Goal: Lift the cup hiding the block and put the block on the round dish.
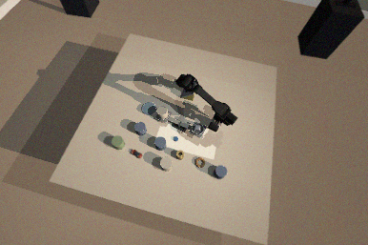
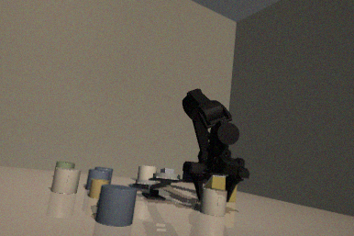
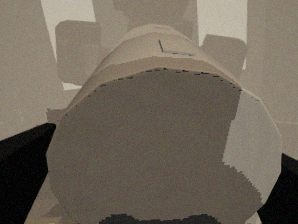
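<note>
A white cup (image 2: 214, 203) (image 3: 160, 145) stands upright on the table beside the balance. My gripper (image 2: 214, 196) is open around it, one finger on each side. The other white cup (image 1: 162, 112) (image 2: 147, 173) stands upright at the balance's far end. A small grey-blue block (image 2: 167, 171) lies uncovered on the balance's nearer pan (image 2: 161, 177). The balance's foot (image 2: 153, 195) is on the table. A round light-blue thing (image 1: 148, 107), half in shadow, lies past the far cup. It may be the dish, but I cannot tell for certain.
A yellow block (image 1: 189, 96) (image 2: 233, 195) is behind the gripper. Blue cups (image 1: 139, 128) (image 1: 160, 143) (image 1: 220, 172), a green one (image 1: 118, 142), another white one (image 1: 165, 163), a yellow ring (image 1: 179, 154), a brown ring (image 1: 200, 162) and a small blue thing (image 1: 175, 138) stand or lie about.
</note>
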Action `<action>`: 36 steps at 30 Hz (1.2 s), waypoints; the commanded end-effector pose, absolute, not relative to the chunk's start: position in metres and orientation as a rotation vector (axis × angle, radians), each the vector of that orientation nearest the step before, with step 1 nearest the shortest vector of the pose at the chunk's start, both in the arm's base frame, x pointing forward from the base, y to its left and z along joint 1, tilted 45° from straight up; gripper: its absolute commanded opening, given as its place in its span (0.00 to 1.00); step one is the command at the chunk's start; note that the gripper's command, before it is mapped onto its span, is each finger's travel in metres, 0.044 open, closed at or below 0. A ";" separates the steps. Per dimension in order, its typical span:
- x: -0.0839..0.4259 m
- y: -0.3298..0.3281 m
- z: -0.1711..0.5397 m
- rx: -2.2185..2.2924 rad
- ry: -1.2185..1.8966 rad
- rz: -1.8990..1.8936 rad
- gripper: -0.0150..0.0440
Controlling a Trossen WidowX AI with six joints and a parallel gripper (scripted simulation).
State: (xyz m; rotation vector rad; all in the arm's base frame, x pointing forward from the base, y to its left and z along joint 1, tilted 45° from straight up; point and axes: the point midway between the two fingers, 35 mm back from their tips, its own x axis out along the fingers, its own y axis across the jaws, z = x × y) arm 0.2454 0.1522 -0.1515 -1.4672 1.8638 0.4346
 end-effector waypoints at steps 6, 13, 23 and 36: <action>0.251 0.187 -0.121 -1.462 1.831 0.442 1.00; 0.298 0.165 -0.062 -1.529 1.831 0.548 0.73; 0.337 0.128 -0.002 -1.605 1.833 0.642 0.69; 0.336 0.115 -0.016 -1.605 1.833 0.642 0.69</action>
